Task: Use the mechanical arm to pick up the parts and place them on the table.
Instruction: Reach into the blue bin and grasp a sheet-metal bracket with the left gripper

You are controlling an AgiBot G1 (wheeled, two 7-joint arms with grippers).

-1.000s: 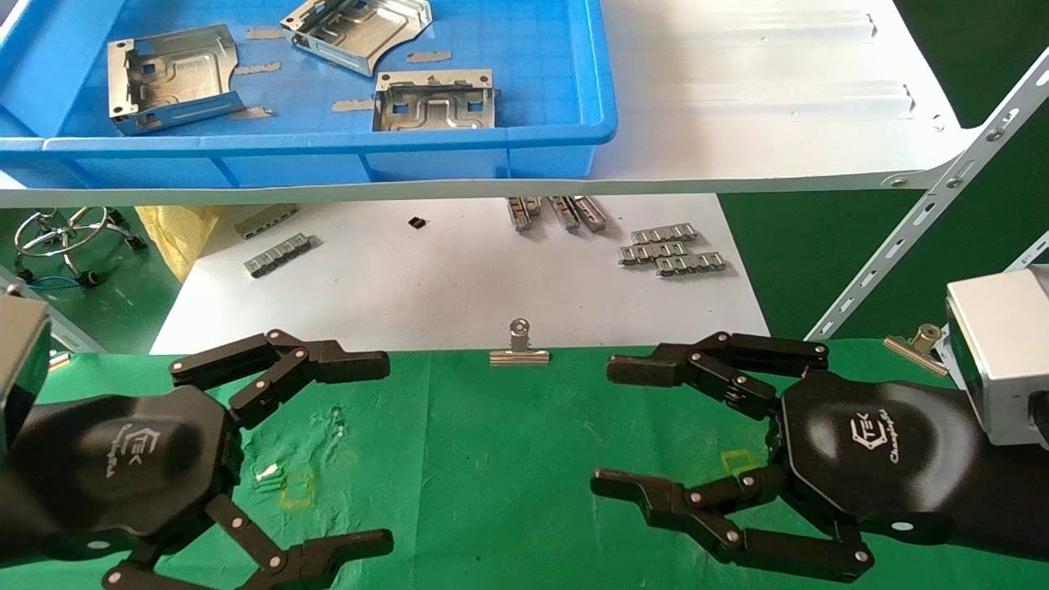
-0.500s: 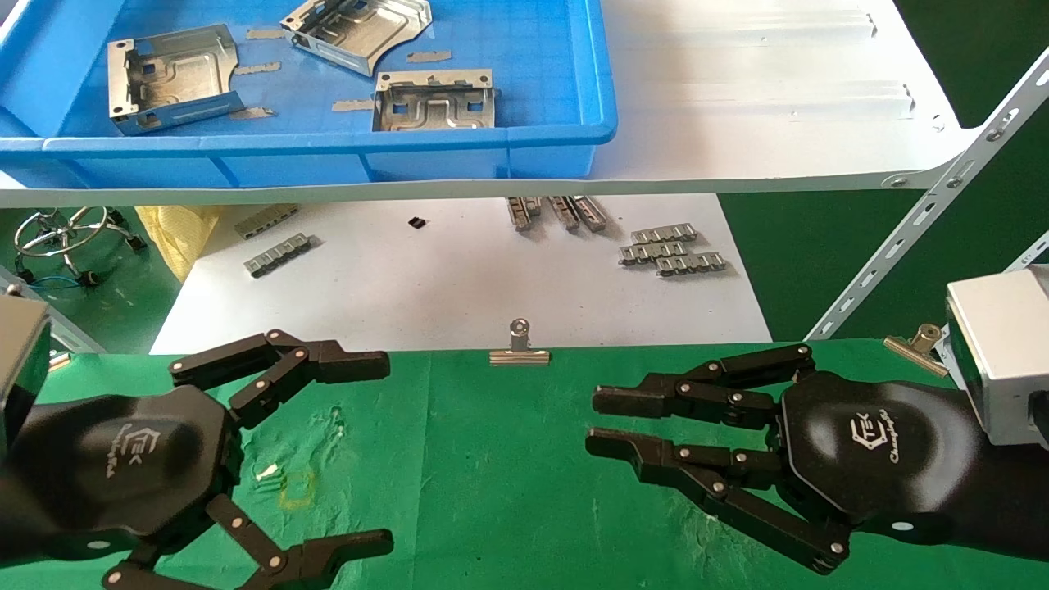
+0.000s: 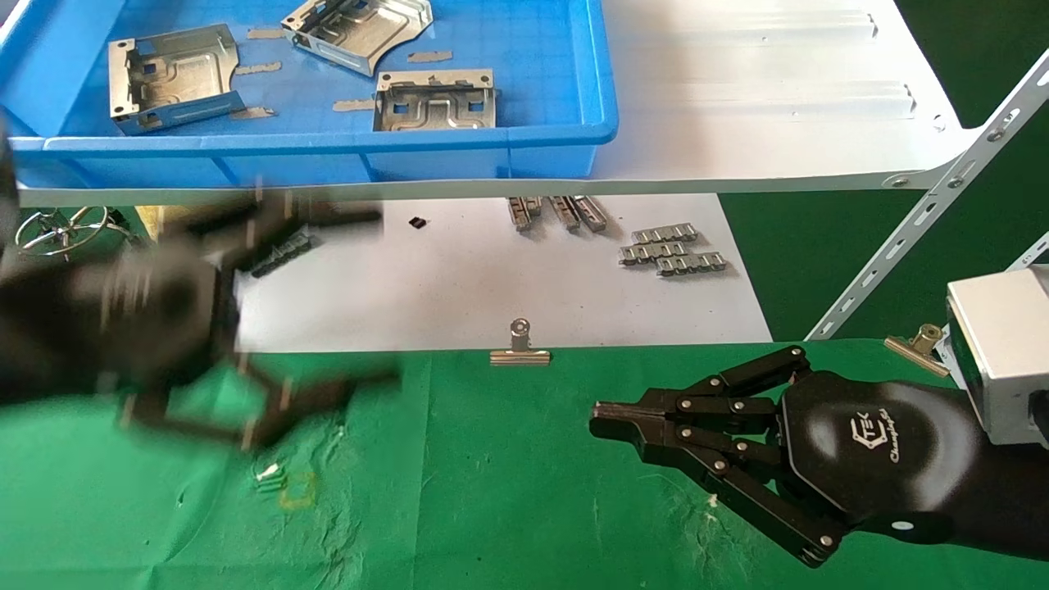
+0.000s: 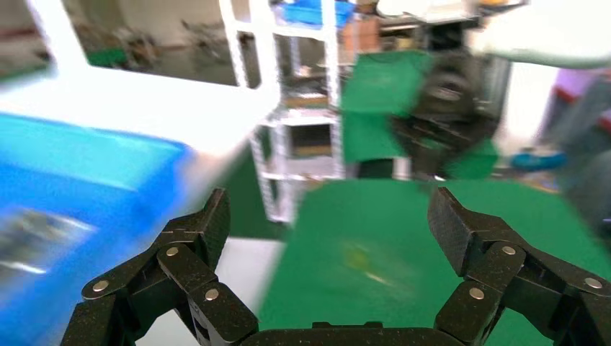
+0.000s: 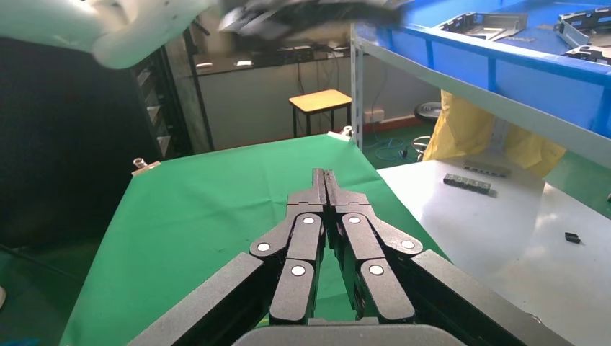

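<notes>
Three silvery parts [image 3: 172, 78], [image 3: 356, 29], [image 3: 434, 102] lie in the blue tray [image 3: 328, 143] on the white shelf; they also show in the right wrist view [image 5: 490, 21]. My left gripper [image 3: 369, 299] is open and empty. It is motion-blurred and raised over the far edge of the green table [image 3: 492, 492], below the tray's front wall. In the left wrist view the left gripper [image 4: 331, 216] has its fingers wide apart over the cloth [image 4: 403, 288]. My right gripper [image 3: 598, 414] is shut on nothing, well above the cloth at the right; its closed tips [image 5: 324, 176] meet.
The white shelf board [image 3: 778, 98] carries the tray. A lower white board [image 3: 459, 295] holds grey ribbed strips [image 3: 672, 250]. A silver binder clip [image 3: 519, 348] and a second clip [image 3: 914, 344] sit on the cloth's far edge. A slanted shelf strut [image 3: 926, 221] stands at the right.
My right gripper closed from wide open to fully shut. My left gripper, still open, rose quickly from well above the cloth towards the tray.
</notes>
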